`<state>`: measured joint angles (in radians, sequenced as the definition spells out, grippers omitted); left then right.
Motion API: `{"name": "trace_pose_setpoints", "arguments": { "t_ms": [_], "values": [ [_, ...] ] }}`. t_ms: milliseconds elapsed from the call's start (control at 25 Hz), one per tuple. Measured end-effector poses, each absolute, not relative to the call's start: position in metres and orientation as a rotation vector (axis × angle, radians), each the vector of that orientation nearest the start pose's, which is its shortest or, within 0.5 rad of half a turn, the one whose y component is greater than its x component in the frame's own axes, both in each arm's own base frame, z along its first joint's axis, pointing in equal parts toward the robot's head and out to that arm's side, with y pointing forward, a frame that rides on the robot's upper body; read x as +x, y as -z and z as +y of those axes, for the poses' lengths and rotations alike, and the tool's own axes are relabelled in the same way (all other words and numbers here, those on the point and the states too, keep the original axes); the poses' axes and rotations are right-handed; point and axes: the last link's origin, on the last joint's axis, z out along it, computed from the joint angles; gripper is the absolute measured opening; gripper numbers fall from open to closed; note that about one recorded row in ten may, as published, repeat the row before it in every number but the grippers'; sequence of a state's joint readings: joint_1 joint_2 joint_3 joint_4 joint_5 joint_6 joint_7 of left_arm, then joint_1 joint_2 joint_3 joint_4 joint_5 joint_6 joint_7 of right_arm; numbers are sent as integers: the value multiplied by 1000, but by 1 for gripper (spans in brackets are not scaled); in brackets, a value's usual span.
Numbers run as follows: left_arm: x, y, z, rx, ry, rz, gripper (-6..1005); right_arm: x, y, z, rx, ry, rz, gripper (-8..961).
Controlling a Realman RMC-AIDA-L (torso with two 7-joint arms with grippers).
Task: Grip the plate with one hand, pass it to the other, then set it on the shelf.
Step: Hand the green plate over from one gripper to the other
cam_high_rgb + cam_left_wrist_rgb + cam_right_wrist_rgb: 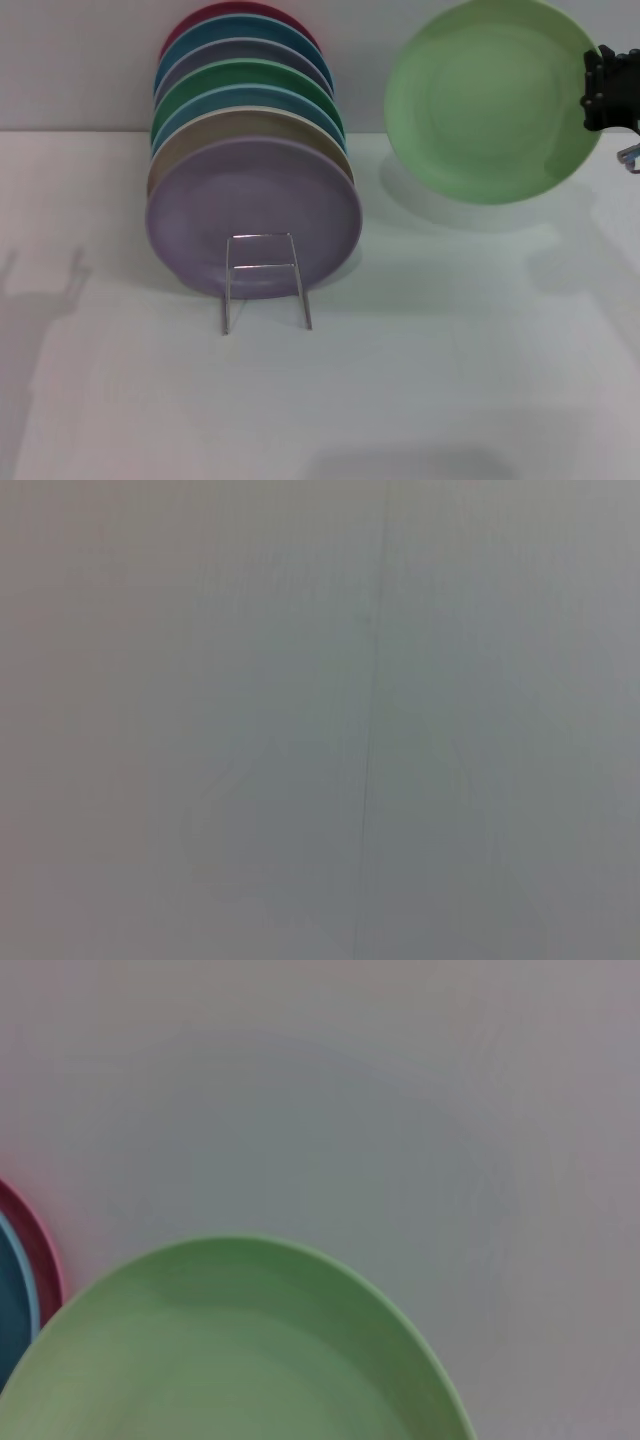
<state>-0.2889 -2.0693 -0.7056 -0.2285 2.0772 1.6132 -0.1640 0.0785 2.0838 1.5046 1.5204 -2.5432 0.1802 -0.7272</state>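
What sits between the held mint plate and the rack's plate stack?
Nothing: in the head view only bare white table separates the mint-green plate from the stacked plates.

Standing left of centre in the head view: the shelf (262, 278), its front loop and two legs resting on the table (450, 380). Leaning upright in the shelf, one behind another toward the upper left: a row of plates (245, 120), the frontmost plate (255, 215) sitting directly behind the loop. Hanging in the upper right, above the table and well apart from the row: the plate (492, 100), tilted and facing forward. Touching that plate's right rim at the right frame edge: the right gripper (610, 90). Filling the lower half of the right wrist view: the plate (235, 1350), with two rims of the row at the left edge.
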Motion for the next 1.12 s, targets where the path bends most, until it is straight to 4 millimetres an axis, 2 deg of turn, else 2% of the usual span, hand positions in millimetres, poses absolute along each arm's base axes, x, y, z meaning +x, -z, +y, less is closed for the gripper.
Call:
{"name": "trace_pose_setpoints", "arguments": {
  "t_ms": [480,840,1120],
  "values": [
    [-318,-26,271,-1331,989,-352,835,213,-46,346,-1642,-358,244,21],
    [-316,-23,271,-1338,1002,-355,834,222,-27,327,-1537,-447,199,21],
    [-311,-19,270,-1357,1022,-356,834,234,-20,312,-1448,-543,220,20]
  ]
}}
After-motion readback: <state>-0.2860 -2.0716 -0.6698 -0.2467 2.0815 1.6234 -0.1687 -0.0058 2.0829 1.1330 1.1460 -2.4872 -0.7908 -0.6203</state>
